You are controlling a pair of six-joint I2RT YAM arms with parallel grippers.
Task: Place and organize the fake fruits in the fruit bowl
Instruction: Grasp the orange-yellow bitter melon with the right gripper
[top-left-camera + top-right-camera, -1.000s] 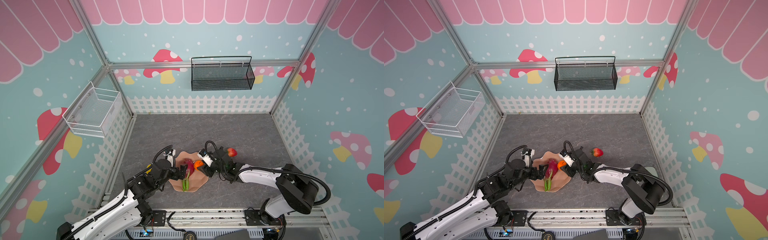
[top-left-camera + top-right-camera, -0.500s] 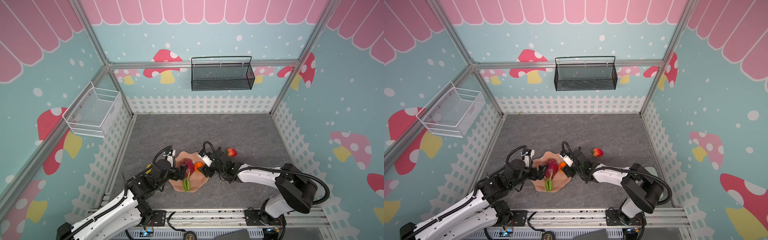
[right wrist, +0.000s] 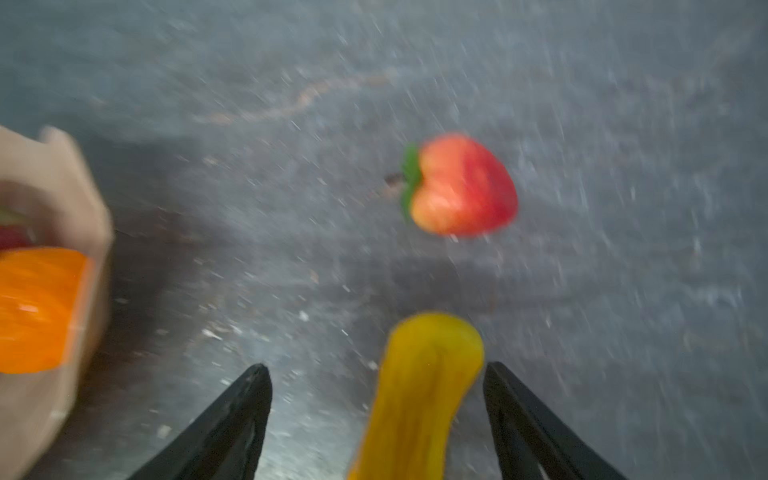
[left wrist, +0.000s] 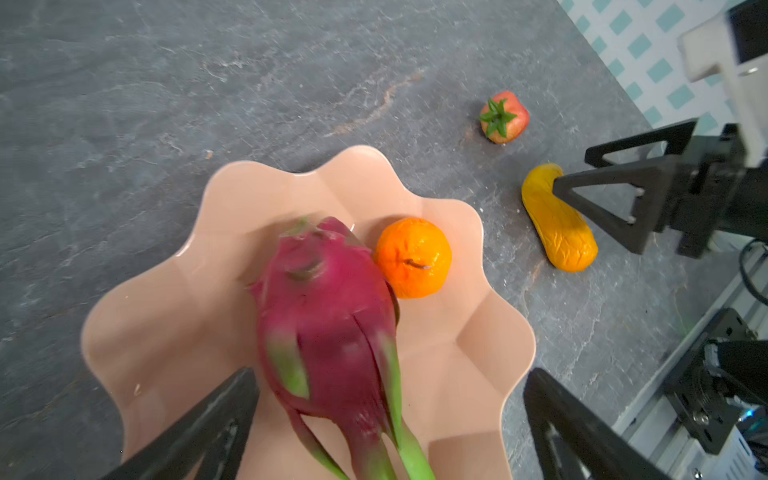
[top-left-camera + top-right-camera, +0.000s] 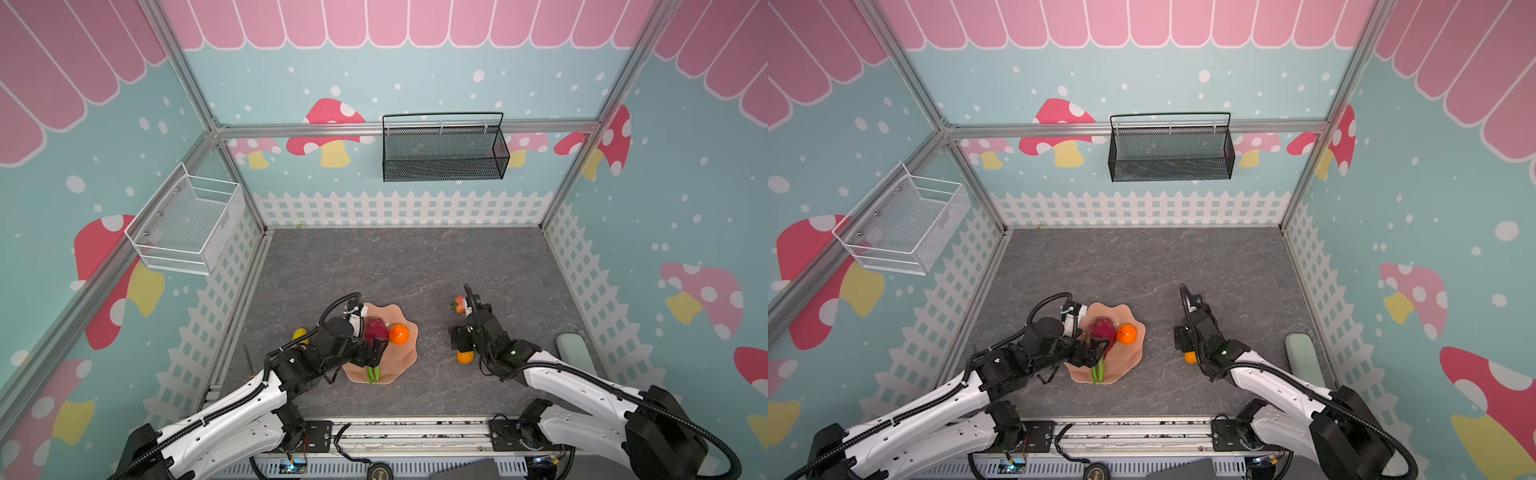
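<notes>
Both top views: arms (image 5: 232,411) (image 5: 582,384) low, jaws apart, left astride dragon fruit (image 5: 375,328), right astride gourd (image 5: 464,357).

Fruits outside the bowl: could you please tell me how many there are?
3. The strawberry lies right of the bowl; the gourd, also right of it, lies inside the open right pincer; a yellow piece sits left of the bowl, partly hidden by the left arm.

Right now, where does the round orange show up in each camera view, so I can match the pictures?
Top views: in both, the orange lies in the fruit bowl, right of the dragon fruit.
Left wrist: the orange sits in the bowl beside the dragon fruit.
Right wrist: blurred and cut off at the picture's edge, behind the bowl's rim.
Shared landmark: the fruit bowl.
</notes>
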